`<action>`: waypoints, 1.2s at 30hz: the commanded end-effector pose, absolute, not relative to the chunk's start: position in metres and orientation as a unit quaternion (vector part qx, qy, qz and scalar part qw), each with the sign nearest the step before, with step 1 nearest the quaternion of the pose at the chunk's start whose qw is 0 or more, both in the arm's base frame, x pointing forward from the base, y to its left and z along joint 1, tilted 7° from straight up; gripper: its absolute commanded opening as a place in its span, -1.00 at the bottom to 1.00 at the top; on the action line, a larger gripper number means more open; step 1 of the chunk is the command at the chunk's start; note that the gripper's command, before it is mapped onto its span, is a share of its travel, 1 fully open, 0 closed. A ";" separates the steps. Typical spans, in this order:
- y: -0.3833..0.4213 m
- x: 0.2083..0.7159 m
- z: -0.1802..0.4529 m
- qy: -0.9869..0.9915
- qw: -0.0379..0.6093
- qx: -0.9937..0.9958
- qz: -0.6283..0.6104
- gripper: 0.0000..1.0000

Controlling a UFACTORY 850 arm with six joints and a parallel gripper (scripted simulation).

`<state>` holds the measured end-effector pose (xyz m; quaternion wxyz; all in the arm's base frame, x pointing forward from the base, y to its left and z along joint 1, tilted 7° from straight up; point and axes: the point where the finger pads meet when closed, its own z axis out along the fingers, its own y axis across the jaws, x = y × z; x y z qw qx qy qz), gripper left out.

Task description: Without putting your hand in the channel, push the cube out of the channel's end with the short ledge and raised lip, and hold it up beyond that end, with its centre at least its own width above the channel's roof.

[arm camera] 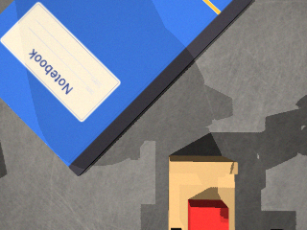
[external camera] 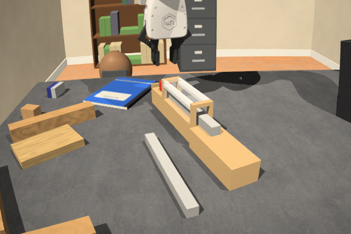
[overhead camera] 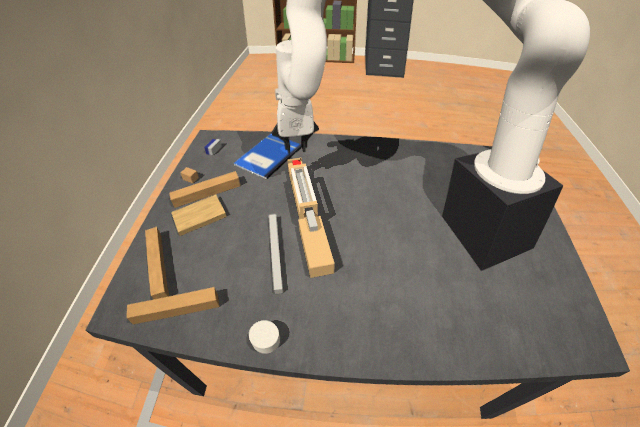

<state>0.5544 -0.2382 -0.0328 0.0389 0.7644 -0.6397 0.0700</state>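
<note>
The tan wooden channel [overhead camera: 308, 205] lies on the table with white rails as its roof [external camera: 184, 92]. The small red cube [overhead camera: 296, 162] sits at the channel's far end, on the short ledge behind the lip; it also shows in the exterior view [external camera: 160, 85] and at the bottom of the wrist view [arm camera: 207, 216]. A grey stick [external camera: 209, 124] lies inside the channel and pokes out onto the long ledge at the near end. My gripper [overhead camera: 295, 145] [external camera: 164, 57] hangs above and just beyond the cube's end. Its fingers are partly open with nothing between them.
A blue notebook [overhead camera: 267, 155] lies just left of the cube's end [arm camera: 110, 72]. A loose grey bar [overhead camera: 275, 259] lies left of the channel. Several wooden blocks [overhead camera: 199, 202], a blue-white eraser [overhead camera: 212, 146] and a white cylinder [overhead camera: 264, 336] lie around. The arm's black pedestal [overhead camera: 498, 205] stands right.
</note>
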 end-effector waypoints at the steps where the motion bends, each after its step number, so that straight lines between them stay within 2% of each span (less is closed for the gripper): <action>1: -0.239 0.556 -0.032 -0.640 0.033 0.766 0.048 -0.13; 8: -0.240 0.556 -0.036 -0.640 0.033 0.766 0.048 -0.13; 15: -0.244 0.557 -0.075 -0.640 0.033 0.766 0.048 -0.13; 36: -0.247 0.558 -0.101 -0.640 0.033 0.766 0.048 -0.13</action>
